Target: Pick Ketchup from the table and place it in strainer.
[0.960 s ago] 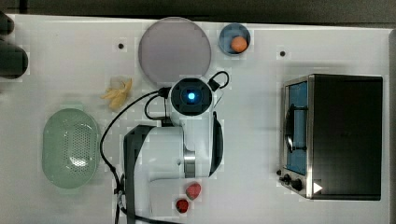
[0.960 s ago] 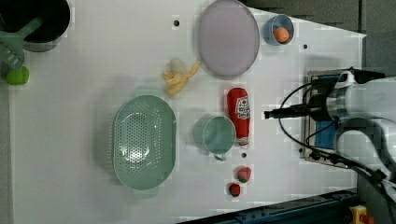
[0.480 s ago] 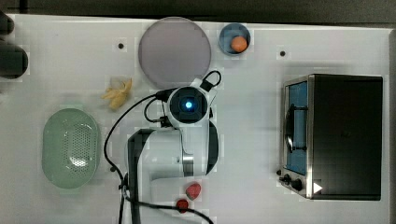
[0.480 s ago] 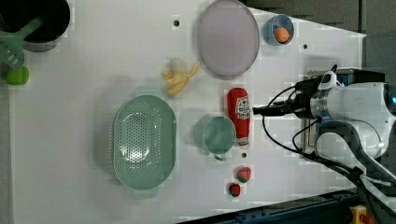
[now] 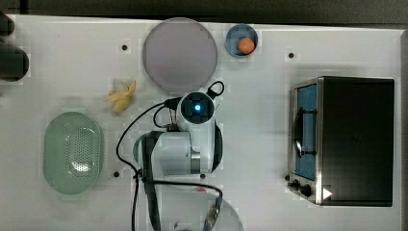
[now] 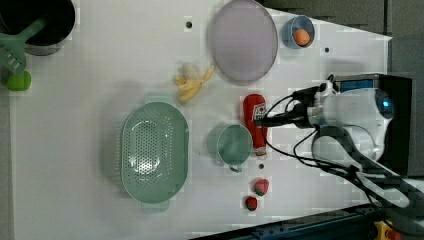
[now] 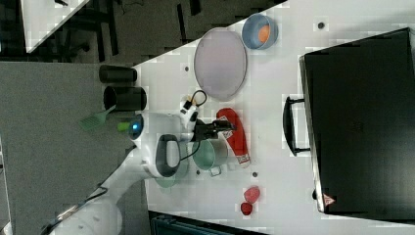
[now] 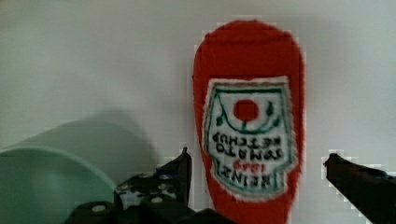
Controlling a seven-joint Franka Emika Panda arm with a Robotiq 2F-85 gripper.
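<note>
The Ketchup (image 6: 255, 111) is a red bottle with a white label, lying flat on the white table beside a teal cup (image 6: 231, 145). It also shows in the right view (image 7: 237, 133) and fills the wrist view (image 8: 252, 126). My gripper (image 6: 261, 121) hovers over the bottle's middle with its jaws open. In the wrist view the gripper (image 8: 257, 156) has one dark finger on each side of the label, holding nothing. The strainer (image 6: 154, 152), a pale green perforated oval basket, sits past the cup toward the left view's left and is empty (image 5: 72, 151). In the top view the arm hides the bottle.
A grey plate (image 5: 179, 55), a blue bowl (image 5: 242, 41) holding an orange ball and a banana peel (image 5: 120, 96) lie at the back. A black toaster oven (image 5: 353, 139) fills the top view's right. Two small red lumps (image 6: 260, 186) lie near the front edge. A dark pot (image 6: 42, 22) holds a green spatula.
The arm has come straight down, bringing the gripper from high above the Ketchup to closer over it. The jaws stayed open; nothing on the table moved.
</note>
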